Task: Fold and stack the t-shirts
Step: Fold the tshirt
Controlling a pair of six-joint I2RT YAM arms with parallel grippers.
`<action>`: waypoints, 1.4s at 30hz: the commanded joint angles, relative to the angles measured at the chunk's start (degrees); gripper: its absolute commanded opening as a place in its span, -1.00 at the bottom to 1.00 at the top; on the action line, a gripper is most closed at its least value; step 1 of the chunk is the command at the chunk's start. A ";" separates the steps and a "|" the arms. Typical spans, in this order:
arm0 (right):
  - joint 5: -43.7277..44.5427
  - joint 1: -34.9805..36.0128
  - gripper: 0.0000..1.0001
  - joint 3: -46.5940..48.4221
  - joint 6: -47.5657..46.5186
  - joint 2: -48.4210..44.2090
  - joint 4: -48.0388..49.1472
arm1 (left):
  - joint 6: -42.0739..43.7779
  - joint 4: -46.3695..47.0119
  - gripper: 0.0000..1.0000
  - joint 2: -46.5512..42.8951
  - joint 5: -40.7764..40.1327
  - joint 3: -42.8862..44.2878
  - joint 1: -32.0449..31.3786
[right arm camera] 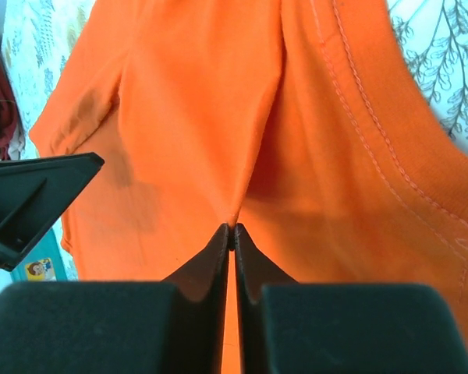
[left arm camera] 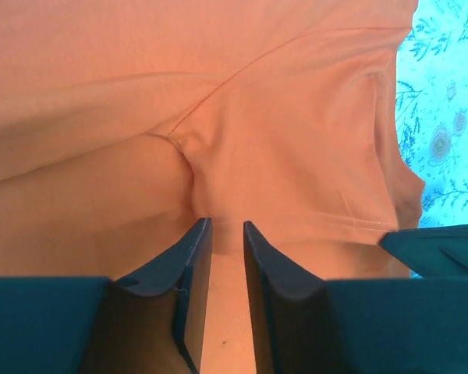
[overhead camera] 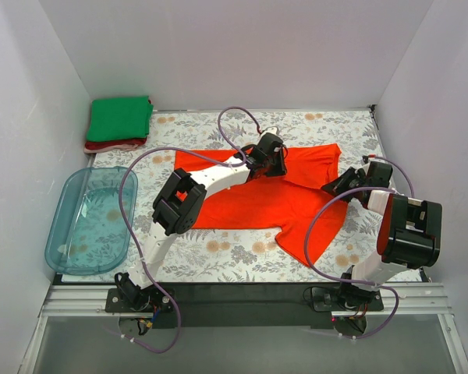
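- Left hand (left arm camera: 227,226), jaws a sliver apart, grips nothing, over the orange-red t-shirt.
- Right hand (right arm camera: 232,227) pinches a fold at its right side.

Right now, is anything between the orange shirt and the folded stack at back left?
Nothing rests there: only patterned table lies between the orange shirt and the green shirt. The blue tub sits nearer, aside.

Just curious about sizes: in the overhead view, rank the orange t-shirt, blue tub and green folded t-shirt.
Largest: orange t-shirt
Then: blue tub
Smallest: green folded t-shirt, though it lies farther back.
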 commanded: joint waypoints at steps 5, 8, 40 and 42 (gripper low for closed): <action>1.67 -0.43 -0.53 1.93 -2.55 -0.14 -2.74 | -1.96 -1.67 -0.18 -3.15 -0.67 0.31 -0.03; 4.03 -0.35 -0.41 2.19 -3.69 -1.81 -3.97 | -2.40 -1.58 -0.10 -4.12 -2.07 -0.75 0.05; -0.44 -0.35 -0.14 0.79 1.22 4.25 3.32 | -8.29 0.53 -0.17 1.77 9.35 1.98 1.72; -0.70 -0.26 -0.15 0.61 1.57 4.51 3.85 | -8.20 0.44 -0.18 2.12 9.35 2.24 1.72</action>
